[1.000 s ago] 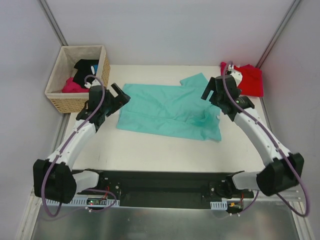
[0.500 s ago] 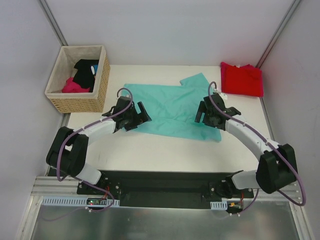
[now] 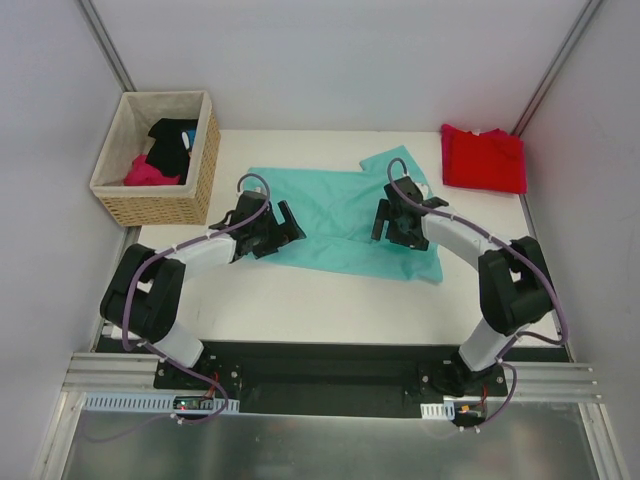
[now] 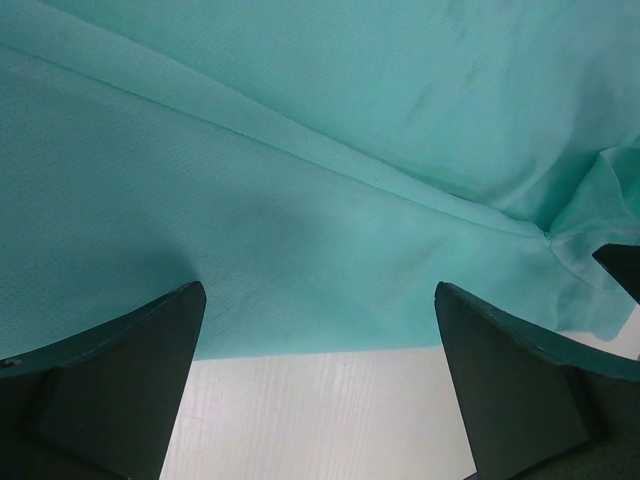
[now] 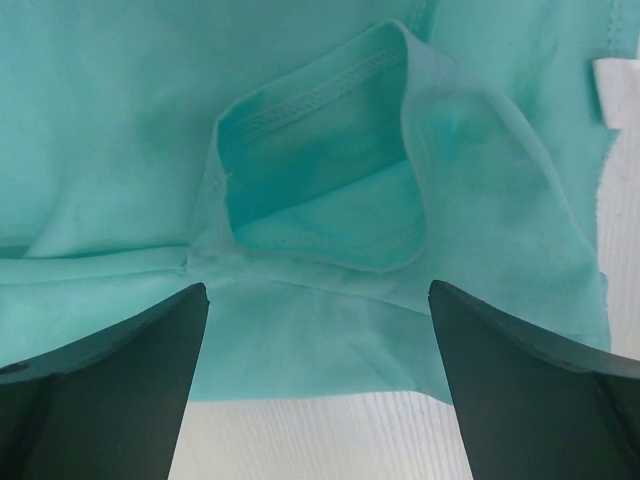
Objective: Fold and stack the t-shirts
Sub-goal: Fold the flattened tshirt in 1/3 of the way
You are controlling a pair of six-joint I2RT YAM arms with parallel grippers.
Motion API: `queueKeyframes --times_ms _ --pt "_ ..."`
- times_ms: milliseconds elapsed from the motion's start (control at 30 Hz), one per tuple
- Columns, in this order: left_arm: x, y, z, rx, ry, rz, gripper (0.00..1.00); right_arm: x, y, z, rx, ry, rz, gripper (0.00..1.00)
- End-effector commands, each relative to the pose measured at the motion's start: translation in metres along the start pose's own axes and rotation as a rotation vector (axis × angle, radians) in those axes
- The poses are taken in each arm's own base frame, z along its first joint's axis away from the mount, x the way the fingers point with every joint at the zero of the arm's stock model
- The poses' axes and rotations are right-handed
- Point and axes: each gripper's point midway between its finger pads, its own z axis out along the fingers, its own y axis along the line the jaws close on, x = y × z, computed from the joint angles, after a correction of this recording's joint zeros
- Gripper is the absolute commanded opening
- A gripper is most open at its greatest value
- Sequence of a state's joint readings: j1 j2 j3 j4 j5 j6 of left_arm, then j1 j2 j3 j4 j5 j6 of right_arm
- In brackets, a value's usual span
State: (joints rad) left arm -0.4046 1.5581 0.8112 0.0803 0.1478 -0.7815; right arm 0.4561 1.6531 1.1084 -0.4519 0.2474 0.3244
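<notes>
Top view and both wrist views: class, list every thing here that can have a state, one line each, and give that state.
Teal t-shirt: spread out, rumpled, partly folded.
Red t-shirt: folded, lying apart at far right.
Basket: upright, holding clothes.
Black garment: bunched in the basket.
Pink garment: bunched in the basket.
Left gripper: open, over the teal t-shirt's near edge.
Right gripper: open, over its turned-up sleeve.

A pale, off-white surface (image 3: 300, 300) stands inside a booth of plain grey-white walls (image 3: 330, 60), slim metal posts (image 3: 105, 45) rising at both back corners. A woven basket (image 3: 165, 205) sits at its far left. A black plate (image 3: 330, 362) and brushed metal sheet (image 3: 330, 445) line the near edge. Light is soft, even.
</notes>
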Motion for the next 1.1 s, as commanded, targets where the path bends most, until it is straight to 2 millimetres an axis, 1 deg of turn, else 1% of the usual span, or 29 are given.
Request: queueKeyframes --times_ms 0,67,100,133,200,333,500,533,567,600,633,767,800,867,900,933,1000,1033,1067 --pt "-0.020 -0.012 0.006 0.036 -0.059 0.009 0.99 -0.016 0.022 0.002 -0.048 -0.019 0.006 0.97" --pt "-0.013 -0.007 0.011 0.041 -0.041 0.000 0.99 -0.019 0.026 0.005 -0.052 -0.013 0.008 0.97" --pt "-0.017 -0.008 0.013 0.063 -0.054 -0.015 0.99 -0.018 0.027 0.006 -0.052 -0.009 0.006 0.97" --pt "-0.011 -0.002 0.016 0.061 -0.040 -0.025 0.99 -0.021 0.030 0.005 -0.058 -0.015 0.005 0.97" --pt "-0.007 -0.002 0.018 0.082 -0.026 -0.050 0.99 -0.022 0.032 0.007 -0.058 -0.009 0.006 0.97" --pt "0.008 0.007 0.023 0.088 0.009 -0.080 0.99 -0.025 0.034 0.012 -0.052 -0.006 0.000 0.97" --pt "0.021 0.016 0.024 0.078 0.034 -0.090 0.99 -0.028 0.041 0.021 -0.058 0.000 0.004 0.97" --pt "0.024 0.018 0.024 0.074 0.038 -0.091 0.99 -0.025 0.041 0.025 -0.054 0.012 0.004 0.97" --pt "0.024 0.019 0.023 0.073 0.039 -0.090 0.99 -0.025 0.043 0.027 -0.055 0.014 0.004 0.96" --pt "0.024 0.019 0.023 0.074 0.038 -0.087 0.99 -0.029 0.045 0.027 -0.059 0.006 0.007 0.96" --pt "0.025 0.020 0.023 0.070 0.039 -0.087 0.99 -0.027 0.045 0.033 -0.052 0.014 0.005 0.97" --pt "0.026 0.018 0.022 0.082 0.047 -0.084 0.99 -0.037 0.047 0.043 -0.031 -0.011 -0.002 0.97" --pt "0.027 0.018 0.022 0.082 0.049 -0.084 0.99 -0.043 0.049 0.043 -0.029 -0.031 -0.001 0.97" --pt "0.027 0.018 0.021 0.085 0.050 -0.083 0.99 -0.048 0.051 0.049 -0.025 -0.043 -0.008 0.97" --pt "0.028 0.018 0.020 0.086 0.051 -0.082 0.99 -0.053 0.052 0.050 -0.020 -0.055 -0.011 0.97" --pt "0.028 0.018 0.020 0.088 0.051 -0.080 0.99 -0.061 0.057 0.049 -0.028 -0.073 -0.011 0.97" --pt "0.030 0.019 0.020 0.086 0.055 -0.078 0.99 -0.068 0.060 0.052 -0.025 -0.083 -0.028 0.96" --pt "0.030 0.019 0.019 0.086 0.055 -0.078 0.99 -0.077 0.065 0.049 -0.035 -0.101 -0.026 0.97" --pt "0.029 0.019 0.019 0.085 0.052 -0.076 0.99 -0.080 0.067 0.048 -0.038 -0.108 -0.034 0.97"
